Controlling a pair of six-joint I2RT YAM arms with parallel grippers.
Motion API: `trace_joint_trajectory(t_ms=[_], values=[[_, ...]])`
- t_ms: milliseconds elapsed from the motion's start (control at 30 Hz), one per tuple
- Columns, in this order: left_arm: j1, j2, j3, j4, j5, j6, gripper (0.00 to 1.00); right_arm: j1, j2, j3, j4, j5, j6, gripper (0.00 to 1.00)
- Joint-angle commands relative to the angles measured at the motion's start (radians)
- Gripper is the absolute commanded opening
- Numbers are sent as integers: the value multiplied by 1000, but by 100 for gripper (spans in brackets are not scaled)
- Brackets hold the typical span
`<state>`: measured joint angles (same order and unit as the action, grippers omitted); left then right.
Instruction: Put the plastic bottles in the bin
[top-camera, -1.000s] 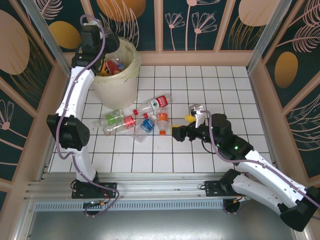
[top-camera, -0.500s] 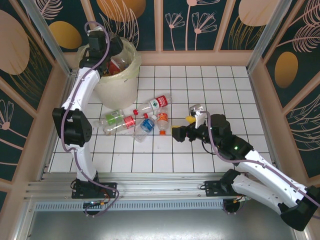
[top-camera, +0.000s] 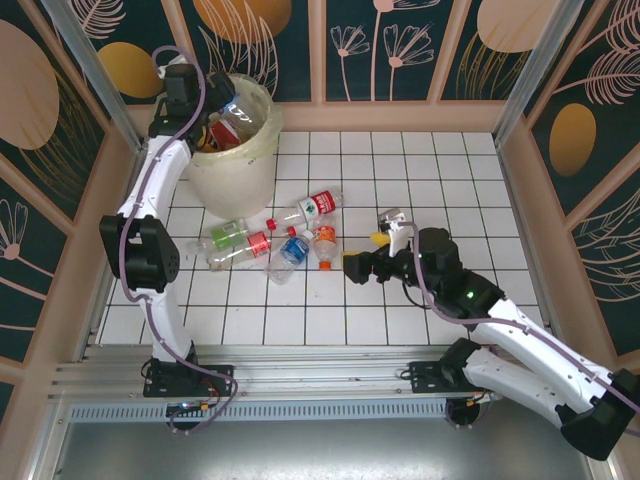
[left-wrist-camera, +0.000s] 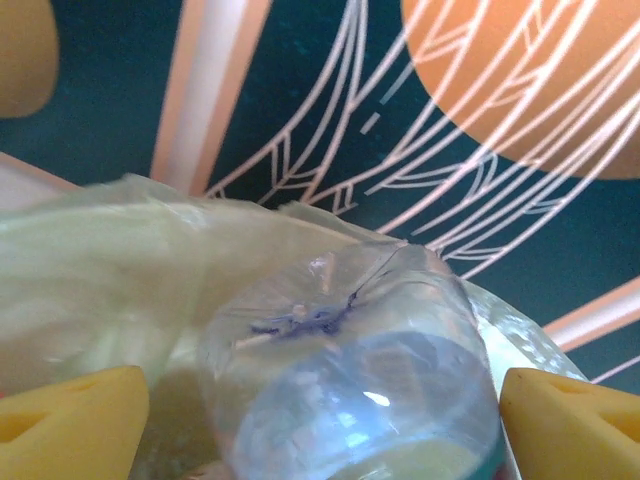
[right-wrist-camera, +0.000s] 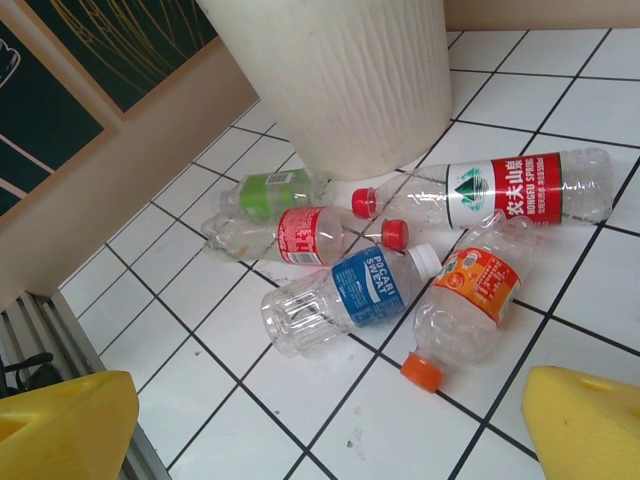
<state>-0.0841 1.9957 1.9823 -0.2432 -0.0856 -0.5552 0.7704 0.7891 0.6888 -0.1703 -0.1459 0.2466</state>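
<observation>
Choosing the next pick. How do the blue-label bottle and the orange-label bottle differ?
The blue-label bottle has a white cap; the orange-label bottle has an orange cap. Seen from the right wrist, the blue-label bottle's cap points away from the camera, while the orange-label bottle's points toward it. Both are clear, lying on their sides, next to each other.

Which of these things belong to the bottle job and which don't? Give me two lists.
Job: bin; green-label bottle; short red-label bottle; blue-label bottle; orange-label bottle; long red-label bottle; clear bottle at the bin's mouth.
Just there: wall panels; metal rail; tiles.
</observation>
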Motion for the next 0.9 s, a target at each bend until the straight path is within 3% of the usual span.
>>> trace_joint_trajectory(t_ms=[0,100,433,867], values=[[27,-77,-17,-27,-30,-2,93,9,16,-6,-12,34,23,99],[26,-115,-19,-33,-37,24,98,9,45,-5,-21,59,32,99],[26,-249,-74,-47,85,77,99,10,145,-10,-14,81,59,96],[5,-598,-575,18,649,137,98,16,413,63,-34,-65,-87,87]])
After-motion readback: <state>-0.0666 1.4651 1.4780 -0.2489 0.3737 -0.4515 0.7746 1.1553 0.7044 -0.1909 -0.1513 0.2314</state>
